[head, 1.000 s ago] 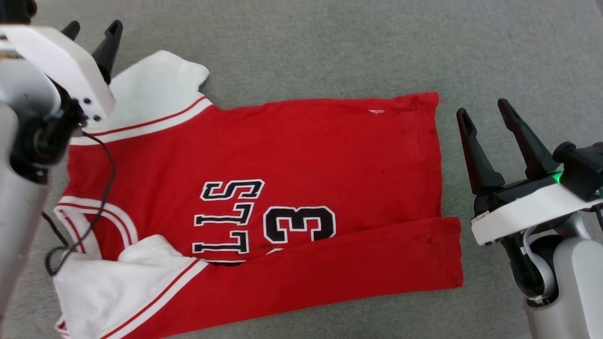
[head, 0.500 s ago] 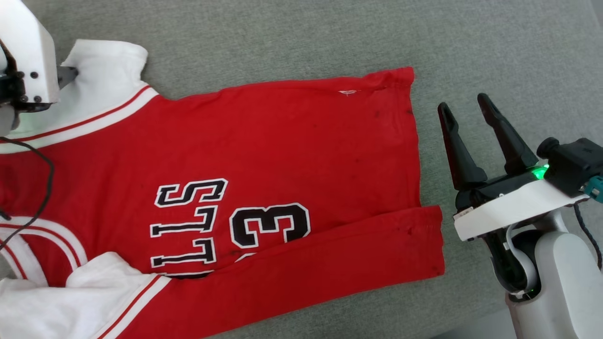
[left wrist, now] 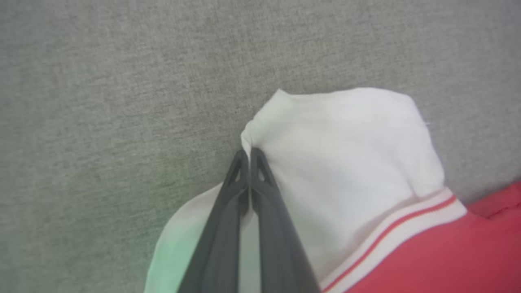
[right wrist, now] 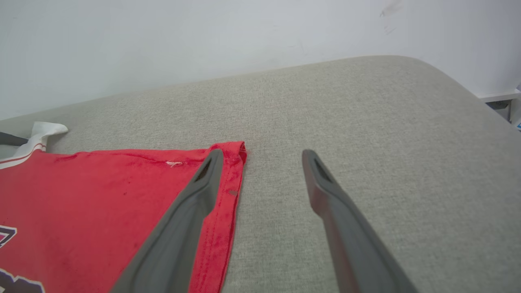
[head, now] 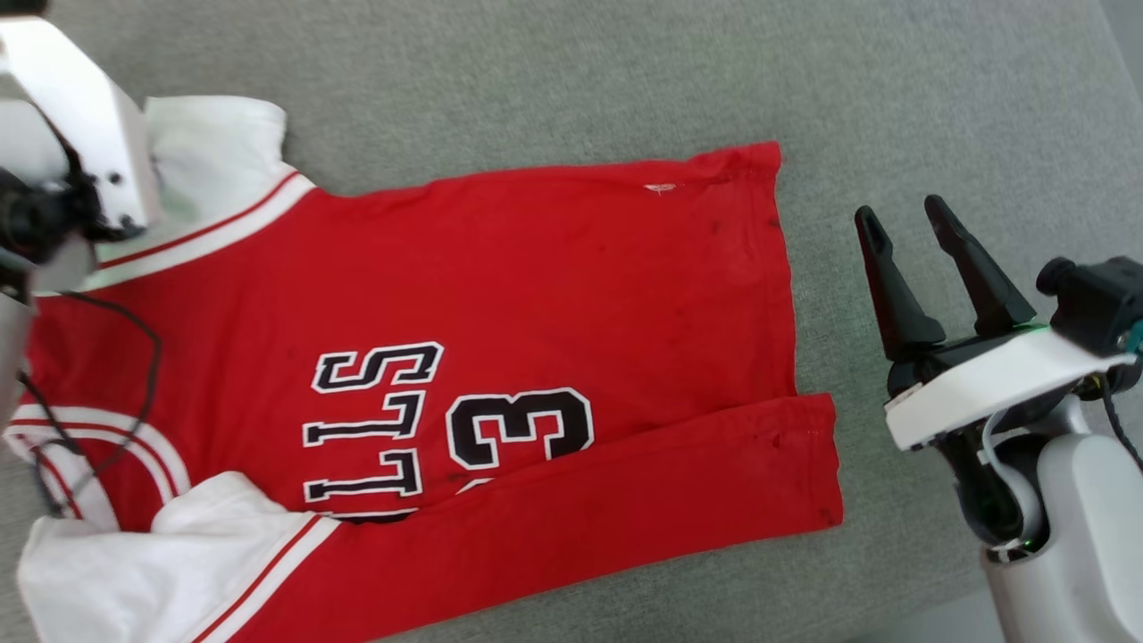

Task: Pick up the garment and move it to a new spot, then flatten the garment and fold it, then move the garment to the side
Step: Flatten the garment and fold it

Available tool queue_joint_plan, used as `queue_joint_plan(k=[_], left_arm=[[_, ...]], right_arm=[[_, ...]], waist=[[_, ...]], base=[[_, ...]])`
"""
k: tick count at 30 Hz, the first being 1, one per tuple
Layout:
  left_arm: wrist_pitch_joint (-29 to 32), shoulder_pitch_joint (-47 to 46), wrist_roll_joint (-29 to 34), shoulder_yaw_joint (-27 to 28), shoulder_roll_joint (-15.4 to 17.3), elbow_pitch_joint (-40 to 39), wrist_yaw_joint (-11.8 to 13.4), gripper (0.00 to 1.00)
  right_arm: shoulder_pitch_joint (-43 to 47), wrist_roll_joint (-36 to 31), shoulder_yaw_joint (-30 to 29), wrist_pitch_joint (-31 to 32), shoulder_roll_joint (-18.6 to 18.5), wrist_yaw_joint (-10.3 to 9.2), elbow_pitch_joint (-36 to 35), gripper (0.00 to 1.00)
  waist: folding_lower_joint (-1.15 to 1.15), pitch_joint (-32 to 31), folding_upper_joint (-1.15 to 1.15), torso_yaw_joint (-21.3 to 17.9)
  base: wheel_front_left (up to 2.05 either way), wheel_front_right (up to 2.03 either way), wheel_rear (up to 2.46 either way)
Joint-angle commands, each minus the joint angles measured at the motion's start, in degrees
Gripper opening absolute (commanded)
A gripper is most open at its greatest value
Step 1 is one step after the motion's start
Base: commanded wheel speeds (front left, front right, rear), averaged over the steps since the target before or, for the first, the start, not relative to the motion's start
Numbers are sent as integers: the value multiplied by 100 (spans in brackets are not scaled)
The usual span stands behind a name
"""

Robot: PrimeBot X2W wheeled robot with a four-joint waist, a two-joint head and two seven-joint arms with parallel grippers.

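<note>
Grey cushion, wrist-view close-up: left hand on garment

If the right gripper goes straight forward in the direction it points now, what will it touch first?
Most likely the bare grey cushion, just beside the red shirt's far hem corner. If the right gripper passes above it, the white wall comes next; depth is unclear.

You've got soft, matt red cloth on the garment, coarse grey woven upholstery at twelve o'clock, smooth dull dark plastic on the right gripper at three.
</note>
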Motion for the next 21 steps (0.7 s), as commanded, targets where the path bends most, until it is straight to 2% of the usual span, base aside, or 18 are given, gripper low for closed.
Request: queue_joint_plan(k=[1,4,11,21], left_arm=[[-72,261,-43,-46,-117,49,-36,0],[-470,242,-79,88,-169,-60,-82,0],[-1074,250,1,66,-519,-341,-149,0],[-1425,59,141,-28,-705,-892,-272,0]], right_arm=[[-105,93,-32,75,-62,-2,63,100],[-200,351,-150,502,-186,-2,399,100],[-848,948,-291,1629,-479,-2,1338,100],[-2113,1006,212,2953,-792,-2,2686,100]], waist=[[0,-164,0,114],[0,-344,0,260],[0,-461,0,751],[0,-184,0,1218]], base=[[0,0,0],[0,0,0],[0,0,0],[0,0,0]])
